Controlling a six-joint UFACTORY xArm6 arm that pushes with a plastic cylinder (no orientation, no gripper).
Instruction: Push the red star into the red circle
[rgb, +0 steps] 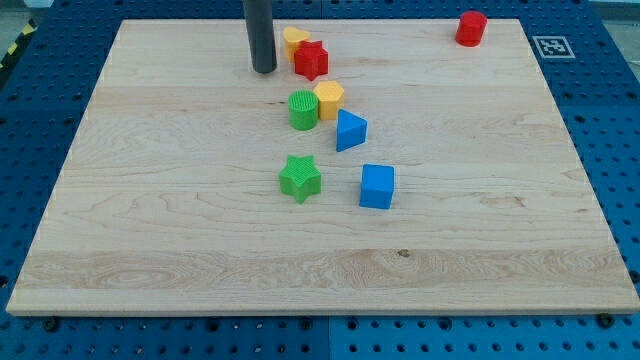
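Observation:
The red star (312, 60) lies near the view's top, a little left of centre, touching a yellow block (293, 41) behind it. The red circle (471, 28), a short red cylinder, stands far off at the view's top right. My tip (264, 70) rests on the board just left of the red star, with a small gap between them.
A green cylinder (303, 110) and a yellow hexagon (329, 100) sit together below the red star. A blue triangle (350, 131), a green star (300, 179) and a blue cube (377, 187) lie lower, near the middle. The wooden board (150, 230) has blue pegboard around it.

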